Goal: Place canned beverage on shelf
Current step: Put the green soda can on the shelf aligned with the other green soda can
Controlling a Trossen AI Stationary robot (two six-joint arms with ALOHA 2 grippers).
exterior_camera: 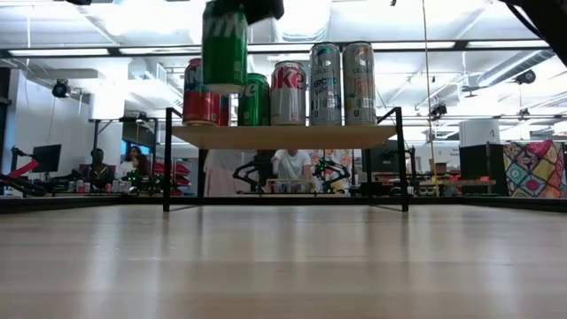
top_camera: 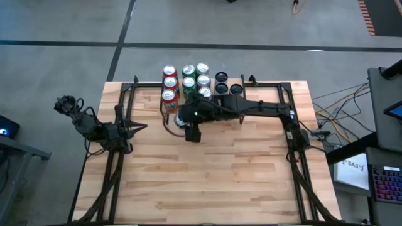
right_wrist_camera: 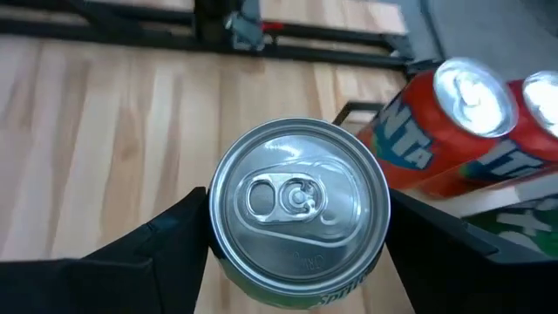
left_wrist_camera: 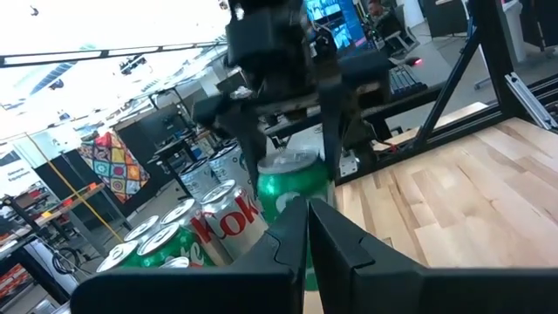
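Note:
A green canned beverage (exterior_camera: 224, 44) hangs in the air on the near side of the shelf (exterior_camera: 283, 136), with my right gripper (right_wrist_camera: 301, 228) shut on it; its silver top (right_wrist_camera: 301, 201) faces the right wrist camera. The shelf, a light-wood board on thin black legs (top_camera: 164, 116), stands at the table's far middle. It carries several upright cans: red ones (top_camera: 169, 83) at its left, green and silver ones (top_camera: 196, 78) in the middle, black ones (top_camera: 221, 83) at its right. My left gripper (left_wrist_camera: 305, 235) waits shut near the table's left edge (top_camera: 135, 129). My right gripper pinches the green can's side wall just under its top rim (left_wrist_camera: 270, 187) between its two fingers (right_wrist_camera: 187, 228), one on each side. The fingers come slanting down from above, from the table's right. The can stays upright and is lifted clear of the table.
Black frame rails (top_camera: 295, 157) run along the table's left and right sides. The wooden tabletop (top_camera: 213, 182) stretches bare from the shelf to the near edge. Two orange Fanta cans (right_wrist_camera: 445, 122) stand on the shelf next to the held can. People sit in the room behind (exterior_camera: 288, 164).

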